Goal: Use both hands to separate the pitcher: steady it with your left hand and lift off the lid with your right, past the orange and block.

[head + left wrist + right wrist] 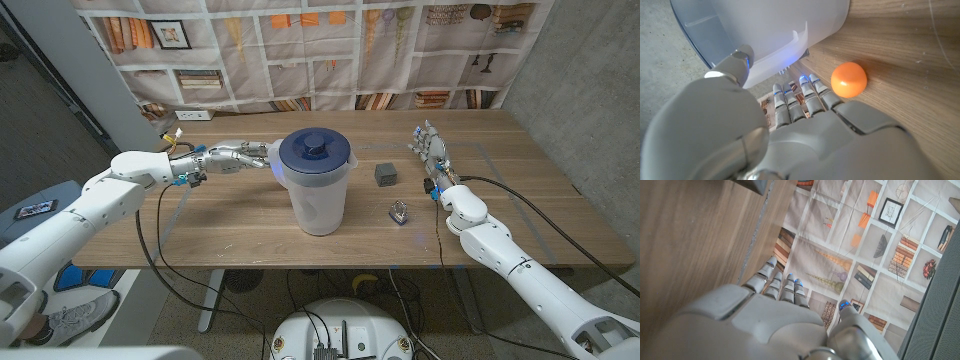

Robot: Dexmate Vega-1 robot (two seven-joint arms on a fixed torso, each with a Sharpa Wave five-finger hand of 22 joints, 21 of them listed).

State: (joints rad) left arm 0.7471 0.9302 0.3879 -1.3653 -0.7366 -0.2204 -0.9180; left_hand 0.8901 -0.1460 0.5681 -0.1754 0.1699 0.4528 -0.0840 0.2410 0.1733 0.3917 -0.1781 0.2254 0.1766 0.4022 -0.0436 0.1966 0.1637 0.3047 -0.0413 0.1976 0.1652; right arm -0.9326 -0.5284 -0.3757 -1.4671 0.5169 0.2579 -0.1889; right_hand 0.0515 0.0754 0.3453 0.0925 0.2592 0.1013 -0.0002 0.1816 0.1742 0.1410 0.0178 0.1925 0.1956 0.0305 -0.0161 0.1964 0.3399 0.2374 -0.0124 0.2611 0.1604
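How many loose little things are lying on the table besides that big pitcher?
3: a dark grey block right of the pitcher, a small metal clip nearer the front edge, and an orange ball by the left hand. Others may hide behind the pitcher.

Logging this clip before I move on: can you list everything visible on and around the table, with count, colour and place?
Pitcher: one, translucent white, table middle, upright.
Lid: one, dark blue, on the pitcher.
Block: one, dark grey, right of the pitcher.
Small object: one, dark and shiny, near the block toward the front edge; too small to identify.
Orange: one, orange, on the table close to the pitcher and the left hand's fingers.
Table: one, wooden.
Backdrop: one, printed bookshelf cloth behind the table.
Left hand: reaching to the pitcher's left side; contact unclear.
Right hand: fingers apart, holding nothing, near the table's right side.
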